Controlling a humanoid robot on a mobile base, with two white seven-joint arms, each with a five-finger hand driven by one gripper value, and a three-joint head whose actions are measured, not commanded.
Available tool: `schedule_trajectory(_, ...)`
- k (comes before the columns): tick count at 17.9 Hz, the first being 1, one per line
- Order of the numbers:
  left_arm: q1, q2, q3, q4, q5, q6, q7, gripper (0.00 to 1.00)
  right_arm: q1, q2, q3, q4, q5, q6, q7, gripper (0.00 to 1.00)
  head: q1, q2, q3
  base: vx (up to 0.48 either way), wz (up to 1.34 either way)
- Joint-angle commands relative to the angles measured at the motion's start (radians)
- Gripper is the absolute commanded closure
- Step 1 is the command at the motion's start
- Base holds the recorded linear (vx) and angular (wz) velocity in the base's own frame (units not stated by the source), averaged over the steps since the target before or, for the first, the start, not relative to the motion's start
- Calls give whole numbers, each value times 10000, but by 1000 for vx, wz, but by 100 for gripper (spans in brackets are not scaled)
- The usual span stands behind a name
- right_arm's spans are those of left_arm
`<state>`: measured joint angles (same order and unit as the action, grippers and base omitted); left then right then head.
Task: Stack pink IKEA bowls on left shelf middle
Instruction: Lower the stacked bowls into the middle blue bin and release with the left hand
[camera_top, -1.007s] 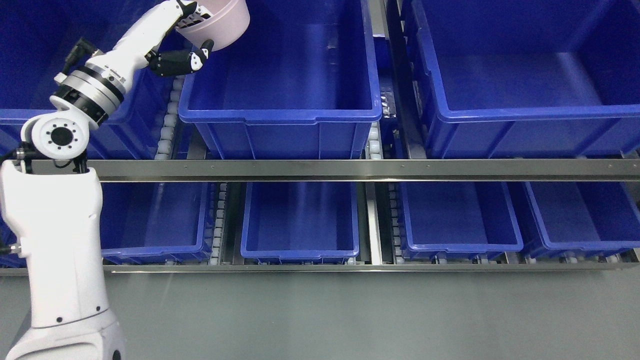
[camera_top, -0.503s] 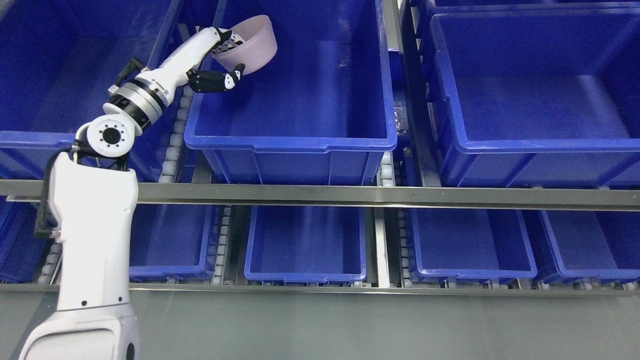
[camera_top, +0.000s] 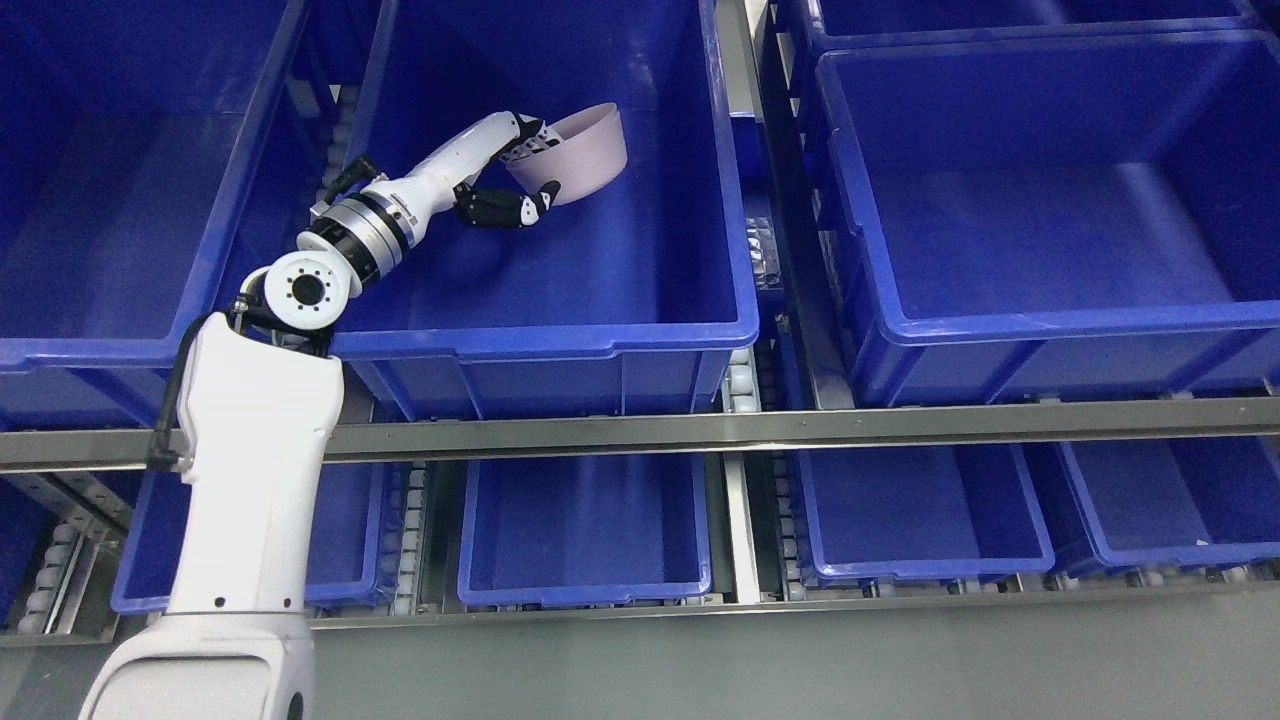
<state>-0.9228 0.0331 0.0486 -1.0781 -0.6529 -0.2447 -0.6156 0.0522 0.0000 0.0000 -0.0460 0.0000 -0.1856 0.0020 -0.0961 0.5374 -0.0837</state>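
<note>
Here the white left robot hand (camera_top: 520, 175) grips a pale pink plastic bowl (camera_top: 575, 150) by its rim, tilted, inside the large blue plastic bin (camera_top: 560, 345); thumb beneath the bowl

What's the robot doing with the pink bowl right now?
Left hand shut on pink bowl, tilted, inside the middle blue bin. Right hand not in view. No other bowl visible in the bin; nothing in the way.

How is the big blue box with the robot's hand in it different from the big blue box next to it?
The middle bin has the left hand reaching inside, holding a tilted pink bowl. The right bin holds nothing visible and no hand reaches in. Both are blue, large, open-topped, on the same shelf.
</note>
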Motion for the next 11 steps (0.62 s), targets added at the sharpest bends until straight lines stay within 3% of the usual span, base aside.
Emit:
schedule_trajectory(1, 499, -157, -732, 596, -21, 39, 5, 89, 0, -175, -92, 0, 77, 0, 11, 0, 0, 0, 0, 53, -47)
schedule_trajectory(3, 561, -157, -716, 596, -21, 39, -41, 77, 0, -175, -92, 0, 77, 0, 11, 0, 0, 0, 0, 41, -24)
schedule_trajectory(4, 606, -157, -716, 596, -21, 39, -56, 59, 0, -175, -92, 0, 77, 0, 11, 0, 0, 0, 0, 28, -2)
schedule_trajectory(8, 577, -157, -502, 520, 71, 54, 20, 44, 0, -175, -92, 0, 77, 0, 11, 0, 0, 0, 0, 5, 23)
schedule_trajectory(11, 134, -157, 736, 91, 269, 85, 432, 39, 0, -175, -92, 0, 77, -15, 11, 0, 0, 0, 0, -22, 69)
